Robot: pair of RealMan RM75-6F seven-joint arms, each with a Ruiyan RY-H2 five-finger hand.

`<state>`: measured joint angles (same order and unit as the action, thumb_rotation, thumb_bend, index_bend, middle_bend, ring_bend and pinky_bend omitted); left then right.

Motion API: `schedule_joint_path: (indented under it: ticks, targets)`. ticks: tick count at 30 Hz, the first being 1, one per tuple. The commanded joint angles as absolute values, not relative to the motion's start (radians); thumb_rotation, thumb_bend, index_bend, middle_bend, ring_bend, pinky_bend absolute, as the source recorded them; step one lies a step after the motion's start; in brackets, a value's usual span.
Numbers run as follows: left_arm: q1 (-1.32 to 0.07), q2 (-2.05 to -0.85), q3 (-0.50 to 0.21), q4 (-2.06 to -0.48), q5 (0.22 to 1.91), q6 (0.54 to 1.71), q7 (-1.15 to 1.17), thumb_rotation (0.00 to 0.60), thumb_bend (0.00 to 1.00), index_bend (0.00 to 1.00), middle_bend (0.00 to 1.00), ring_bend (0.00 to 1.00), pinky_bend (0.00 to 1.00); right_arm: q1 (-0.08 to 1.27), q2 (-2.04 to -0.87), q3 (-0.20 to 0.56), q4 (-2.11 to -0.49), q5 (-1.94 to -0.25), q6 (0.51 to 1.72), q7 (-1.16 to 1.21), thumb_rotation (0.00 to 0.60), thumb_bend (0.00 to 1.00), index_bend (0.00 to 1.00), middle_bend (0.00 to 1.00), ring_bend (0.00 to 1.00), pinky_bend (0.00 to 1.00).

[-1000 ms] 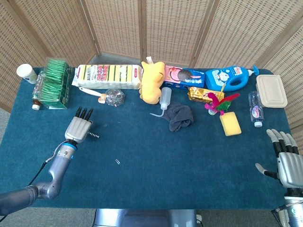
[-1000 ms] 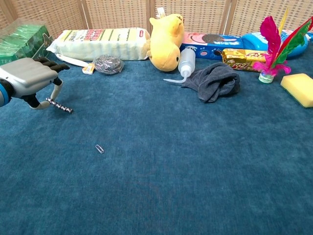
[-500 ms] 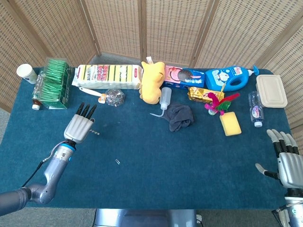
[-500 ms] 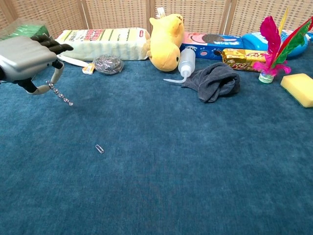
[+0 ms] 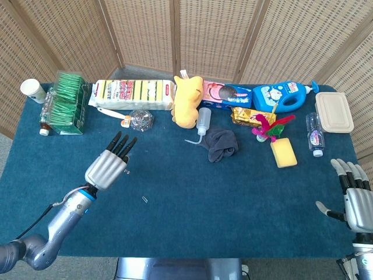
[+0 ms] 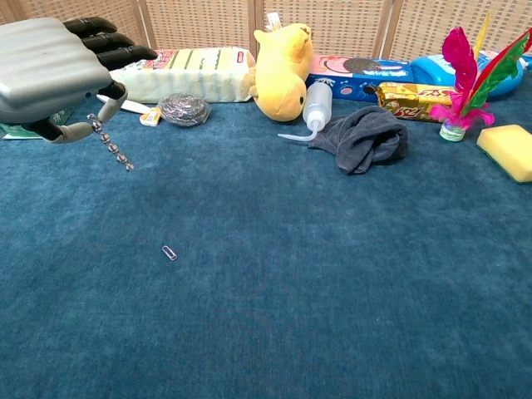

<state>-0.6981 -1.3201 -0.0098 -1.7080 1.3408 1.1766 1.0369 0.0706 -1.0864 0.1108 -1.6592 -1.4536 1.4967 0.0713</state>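
Note:
My left hand [image 5: 111, 163] [image 6: 54, 71] hovers above the blue cloth-covered table [image 5: 192, 221] at its left side. Thumb and a finger pinch a short beaded metal chain [image 6: 110, 147], which dangles free of the surface. The other fingers point toward the back of the table. A small paper clip [image 5: 144, 199] [image 6: 169, 253] lies on the cloth a little to the right of and nearer than that hand. My right hand [image 5: 355, 198] stays at the table's near right corner, fingers spread and nothing in it. It shows only in the head view.
Along the back stand a paper cup [image 5: 32, 89], green box [image 5: 67, 102], sponge pack [image 5: 134, 93], steel scourer [image 5: 141, 119], yellow plush [image 5: 187, 100], squeeze bottle [image 5: 203, 121], grey cloth [image 5: 221, 144], blue detergent bottle [image 5: 282, 97], feather toy [image 5: 267, 127], yellow sponge [image 5: 283, 153], water bottle [image 5: 315, 135] and lidded container [image 5: 334, 112].
The left hand picked the beaded chain up off the table and has risen with it, drifting right and toward the near edge. The right hand has barely moved.

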Motion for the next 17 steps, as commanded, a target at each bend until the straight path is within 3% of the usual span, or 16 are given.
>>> schedule_joint_path:
  ticks: [1, 17]
  targets:
    - [-0.703, -1.29, 0.013, -1.768, 1.378, 1.173, 1.083, 0.6, 0.69, 0.53, 0.0, 0.0, 0.0, 0.069, -1.084, 0.111, -1.661, -1.455, 1.499, 0.075, 0.6, 0.0, 0.0, 0.0, 0.0, 0.0]
    - [-0.71, -1.247, 0.08, -1.846, 1.476, 1.093, 1.252, 0.6, 0.69, 0.53, 0.0, 0.0, 0.0, 0.065, -1.069, 0.114, -1.666, -1.457, 1.506, 0.105, 0.6, 0.0, 0.0, 0.0, 0.0, 0.0]
